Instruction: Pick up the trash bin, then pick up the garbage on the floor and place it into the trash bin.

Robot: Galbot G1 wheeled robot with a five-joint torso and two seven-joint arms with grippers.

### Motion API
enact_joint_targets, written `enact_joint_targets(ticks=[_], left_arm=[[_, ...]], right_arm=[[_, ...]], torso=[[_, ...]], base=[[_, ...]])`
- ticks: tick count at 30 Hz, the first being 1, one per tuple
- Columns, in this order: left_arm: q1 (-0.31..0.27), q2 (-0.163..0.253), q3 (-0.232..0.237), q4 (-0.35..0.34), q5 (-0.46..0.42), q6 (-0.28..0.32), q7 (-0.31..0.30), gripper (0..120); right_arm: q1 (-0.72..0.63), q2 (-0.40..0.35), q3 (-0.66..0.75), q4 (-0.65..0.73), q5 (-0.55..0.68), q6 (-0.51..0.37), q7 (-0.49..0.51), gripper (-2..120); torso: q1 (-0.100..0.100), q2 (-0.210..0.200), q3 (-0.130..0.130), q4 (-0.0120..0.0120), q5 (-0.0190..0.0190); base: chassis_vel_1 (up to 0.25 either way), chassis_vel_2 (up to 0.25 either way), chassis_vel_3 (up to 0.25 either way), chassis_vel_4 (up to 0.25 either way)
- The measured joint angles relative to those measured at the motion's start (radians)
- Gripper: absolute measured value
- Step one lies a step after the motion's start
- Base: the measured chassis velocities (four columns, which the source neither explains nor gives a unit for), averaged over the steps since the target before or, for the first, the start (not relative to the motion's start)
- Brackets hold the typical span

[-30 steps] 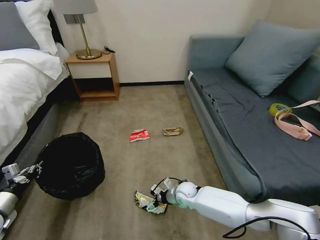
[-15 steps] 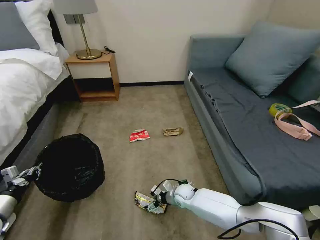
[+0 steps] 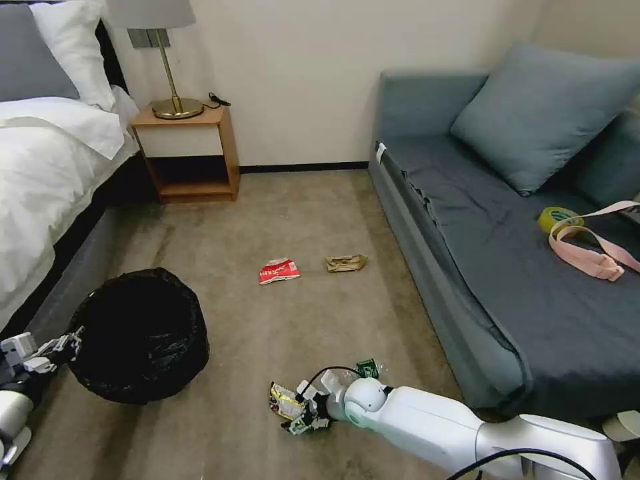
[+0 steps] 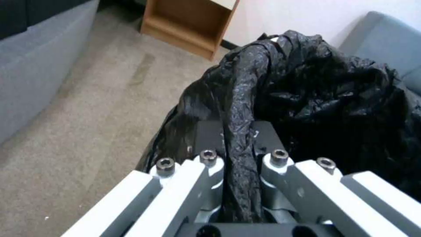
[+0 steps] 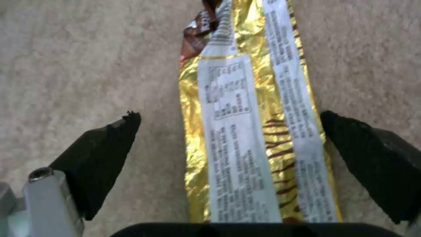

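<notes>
A bedroom with beige carpet, seen from the robot's head, looking down. A white bed (image 3: pixel 47 173) runs along the left side and a grey-blue sofa (image 3: pixel 480 267) along the right, with a wooden nightstand (image 3: pixel 190 150) against the far wall between them.

Low on the left, the left gripper (image 3: pixel 67 347) has its fingers (image 4: pixel 208 138) closed tight on a pinched fold of crinkly black plastic at the rim of the small round trash bin (image 3: pixel 137 333). The bin sits near the bed's grey base, its open mouth facing up and slightly forward. From the left wrist camera, the black bag liner (image 4: pixel 333 98) bulges up just past the fingers, and the gathered strip of plastic runs straight down between them.

Low in the middle, the white right arm reaches across the carpet. The right gripper (image 3: pixel 303 417) is down at floor level, over the gold-yellow foil wrapper (image 3: pixel 285 402). From the right wrist camera, the black fingers (image 5: pixel 105 144) are spread wide, one on each side of the flattened wrapper (image 5: pixel 245 131), not touching it; the wrapper lies lengthwise between them, showing white printed panels.

Just beside the right wrist, toward the sofa, a bit of green label (image 3: pixel 367 368) of a clear plastic bottle peeks out.

Farther away, mid-carpet, lie a red-and-white snack packet (image 3: pixel 279 271) and, just to its right, a piece of crumpled brown paper (image 3: pixel 346 263), the two near each other but apart.
</notes>
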Motion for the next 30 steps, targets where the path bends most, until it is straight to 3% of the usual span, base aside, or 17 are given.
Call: enact_joint_targets(ticks=[6,21,25,27,30], left_arm=[[0.002,0.0,0.002,0.006,0.0,-0.004,0.004,5],[-0.001,0.001,0.009,0.013,0.003,-0.008,0.008,5],[0.0,0.001,0.009,0.013,0.003,-0.009,0.008,5],[0.0,0.001,0.009,0.013,0.003,-0.009,0.008,5],[-0.001,0.0,0.014,0.009,0.004,-0.009,0.008,5]], right_arm=[[-0.008,0.007,0.013,-0.02,-0.022,0.011,0.003,100],[-0.015,0.015,0.022,-0.051,-0.043,0.058,0.024,44],[-0.014,0.012,0.023,-0.05,-0.043,0.061,0.027,33],[-0.014,0.012,0.023,-0.05,-0.043,0.061,0.027,33],[-0.013,0.001,0.024,-0.028,-0.036,0.062,0.036,12]], torso=[[0.0,0.0,0.0,0.0002,0.0002],[0.0,0.0,0.0,-0.0009,-0.0008],[0.0,0.0,0.0,0.0,0.0001],[0.0,0.0,0.0,0.0,0.0001],[0.0,0.0,0.0,0.0012,0.0012]], base=[[0.0,0.0,0.0,0.0],[0.0,0.0,0.0,0.0],[0.0,0.0,0.0,0.0],[0.0,0.0,0.0,0.0],[0.0,0.0,0.0,0.0]])
